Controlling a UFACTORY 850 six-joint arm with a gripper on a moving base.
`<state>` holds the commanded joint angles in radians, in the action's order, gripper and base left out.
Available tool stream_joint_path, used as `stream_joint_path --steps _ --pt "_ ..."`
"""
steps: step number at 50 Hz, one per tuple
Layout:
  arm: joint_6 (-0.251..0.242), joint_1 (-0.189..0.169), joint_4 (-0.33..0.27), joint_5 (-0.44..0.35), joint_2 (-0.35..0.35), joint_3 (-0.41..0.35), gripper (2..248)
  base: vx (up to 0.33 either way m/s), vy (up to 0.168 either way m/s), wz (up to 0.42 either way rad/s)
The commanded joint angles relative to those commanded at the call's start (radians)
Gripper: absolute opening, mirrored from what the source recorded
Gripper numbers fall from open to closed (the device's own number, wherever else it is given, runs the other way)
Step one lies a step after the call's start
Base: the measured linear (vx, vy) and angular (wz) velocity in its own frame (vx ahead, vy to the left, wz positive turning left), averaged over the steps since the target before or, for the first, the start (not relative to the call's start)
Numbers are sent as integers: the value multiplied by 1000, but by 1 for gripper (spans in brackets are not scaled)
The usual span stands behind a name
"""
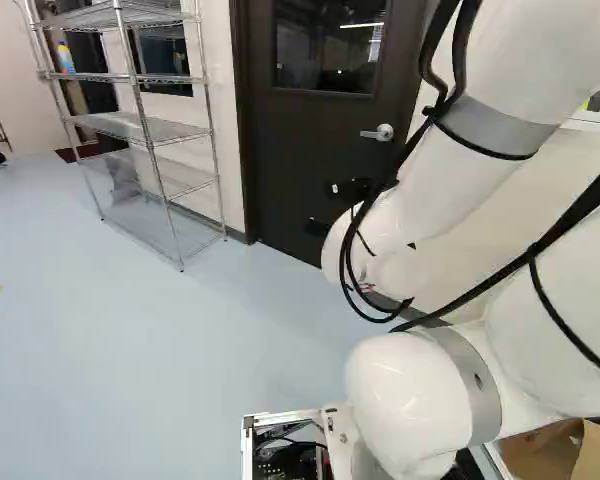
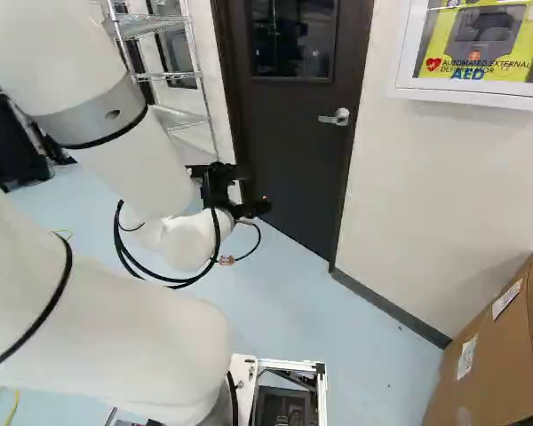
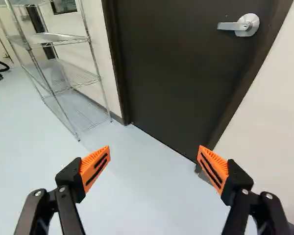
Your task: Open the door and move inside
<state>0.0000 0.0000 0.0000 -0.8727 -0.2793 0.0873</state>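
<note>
The door (image 2: 289,169) is a flat, very dark brown, its frame (image 2: 349,169) much the same, with a silvery-grey handle (image 2: 340,117) and a blackish window (image 1: 330,50). The wall (image 2: 400,204) is off-white above a grey baseboard (image 2: 391,311); the floor (image 1: 130,350) is pale blue. Silvery shelving (image 1: 120,78) shows a fine wire grid. The arm (image 2: 133,328) is glossy white with grey bands (image 1: 490,128) and black cables (image 1: 580,210); the gripper (image 2: 256,188) is black, its ribbed pads (image 3: 95,169) bright orange with black stripes. A white wall cabinet (image 2: 471,94) holds a yellow panel (image 2: 435,44) bearing a red heart (image 2: 433,64). The box (image 2: 489,373) is cardboard brown with white labels.
</note>
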Motion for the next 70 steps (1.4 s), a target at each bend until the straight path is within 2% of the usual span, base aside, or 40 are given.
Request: stream_joint_path --steps 41,70 --pt "0 0 0 0 0 0 247 185 68 -266" --pt "0 0 0 0 0 0 247 136 103 -256"
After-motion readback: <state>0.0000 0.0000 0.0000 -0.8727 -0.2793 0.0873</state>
